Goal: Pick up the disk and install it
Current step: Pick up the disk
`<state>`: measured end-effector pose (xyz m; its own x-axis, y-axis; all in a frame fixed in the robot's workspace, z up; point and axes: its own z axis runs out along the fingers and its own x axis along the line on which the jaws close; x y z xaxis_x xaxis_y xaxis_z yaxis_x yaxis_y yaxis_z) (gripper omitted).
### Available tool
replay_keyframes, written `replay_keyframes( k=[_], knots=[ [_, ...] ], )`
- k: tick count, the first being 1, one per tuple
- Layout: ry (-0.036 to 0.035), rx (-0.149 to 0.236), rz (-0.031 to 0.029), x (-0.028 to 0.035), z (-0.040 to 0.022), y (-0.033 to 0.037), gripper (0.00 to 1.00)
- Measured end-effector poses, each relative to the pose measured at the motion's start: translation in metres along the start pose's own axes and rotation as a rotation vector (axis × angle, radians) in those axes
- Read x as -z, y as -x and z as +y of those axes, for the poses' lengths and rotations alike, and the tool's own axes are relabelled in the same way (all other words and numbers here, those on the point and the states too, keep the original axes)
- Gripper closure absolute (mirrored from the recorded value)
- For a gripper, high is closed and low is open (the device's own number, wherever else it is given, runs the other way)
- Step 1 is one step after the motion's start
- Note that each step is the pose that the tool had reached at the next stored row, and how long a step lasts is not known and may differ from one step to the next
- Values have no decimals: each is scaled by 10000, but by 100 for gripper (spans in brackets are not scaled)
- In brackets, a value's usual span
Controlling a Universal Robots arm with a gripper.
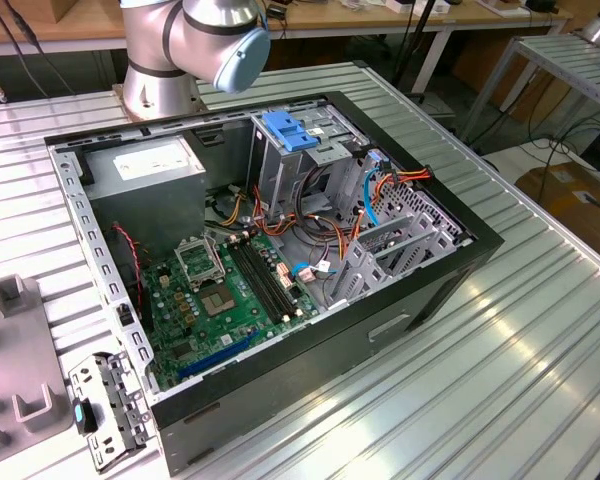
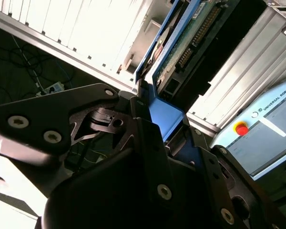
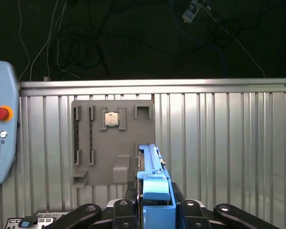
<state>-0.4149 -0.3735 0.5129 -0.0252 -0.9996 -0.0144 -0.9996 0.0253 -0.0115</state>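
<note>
**Pincer and load.** The pincer (image 2: 164,121) is clenched on the disk (image 2: 190,43). In the second wrist view it grips the blue carrier rail at the near end, and the drive's green circuit face and connector edge run out away from the wrist. In the first wrist view the same disk (image 3: 150,162) is seen edge-on as a narrow blue strip. It stands over the grey fixture plate (image 3: 112,138), which lies on the ribbed counter (image 3: 229,143). Whether the far end is free of the plate cannot be told.

**Step in hand.** Judged from the grasp, this is the pick-up half of the task — the drive is secured but not yet at the machine.

**What installing calls for.** By this estimate, the rails must be squared to a bay of the drive cage (image 1: 310,165). The approach must also stay clear of the orange and blue cables (image 1: 380,190) beside it.

**What each view adds.**
- **Second wrist view:** gives the contact itself and a teach pendant (image 2: 269,124) near the counter's edge.
- **First wrist view:** gives the fixture's layout, including a processor chip (image 3: 111,119) seated in one pocket.
- **Exterior view:** gives the destination — the open computer case (image 1: 420,300) lying on its side, the motherboard (image 1: 225,295), the blue latch plate (image 1: 288,132) on the cage, and the arm (image 1: 195,40) standing behind the case.
</note>
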Motion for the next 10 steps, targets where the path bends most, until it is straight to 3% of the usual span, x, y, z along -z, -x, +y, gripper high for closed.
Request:
replay_keyframes(
  k=[10],
  knots=[
    [0, 0, 0, 0, -67, -34, 63]
  ],
)
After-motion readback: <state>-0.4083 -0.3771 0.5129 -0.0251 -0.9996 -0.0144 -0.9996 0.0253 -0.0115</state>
